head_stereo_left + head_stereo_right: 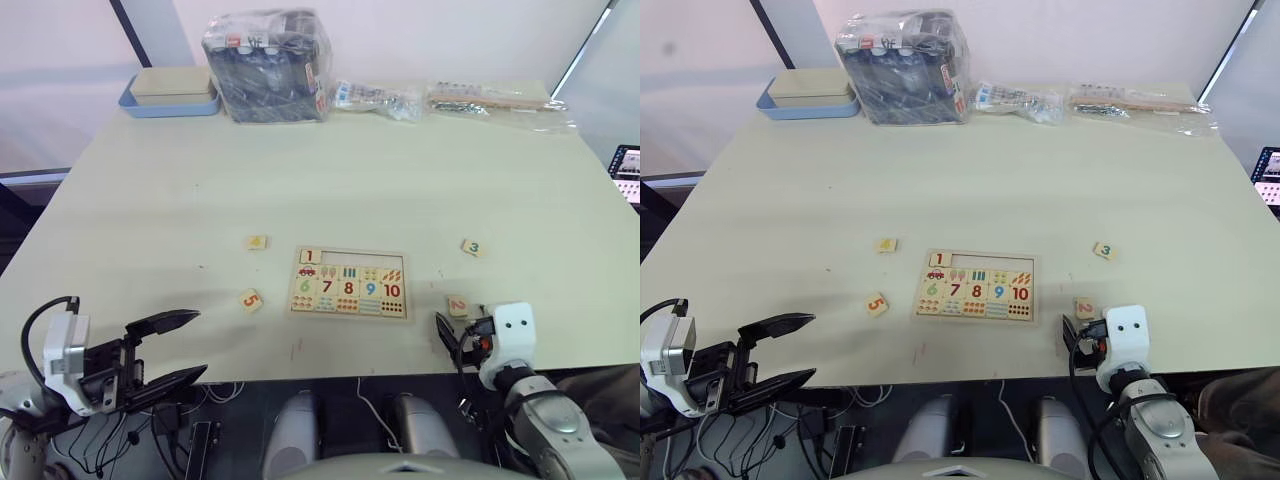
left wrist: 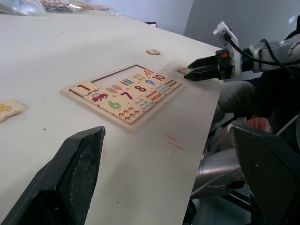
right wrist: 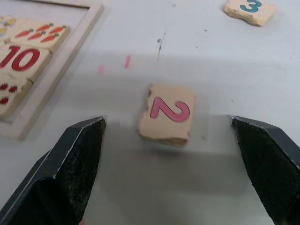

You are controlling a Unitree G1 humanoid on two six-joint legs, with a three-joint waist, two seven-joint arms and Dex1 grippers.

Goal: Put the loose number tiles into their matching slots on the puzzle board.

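Observation:
The puzzle board (image 1: 349,283) lies flat near the table's front edge. Tile 1 (image 1: 310,256) sits in the leftmost slot; the other slots (image 1: 360,261) of the top row form an empty pale strip. Loose on the table are tile 4 (image 1: 257,242) and tile 5 (image 1: 250,299) left of the board, and tile 3 (image 1: 472,247) and tile 2 (image 3: 167,112) to its right. My right gripper (image 1: 447,335) is open, low over the table just short of tile 2, which lies between and ahead of its fingertips. At the front left edge my left gripper (image 1: 190,345) hangs open and holds nothing.
Along the far edge stand a blue tray (image 1: 170,95), a plastic-wrapped dark box (image 1: 268,65) and two clear bags (image 1: 380,98) (image 1: 495,100). A person's hand (image 2: 258,123) rests off the table's front right corner. Bare tabletop surrounds the board.

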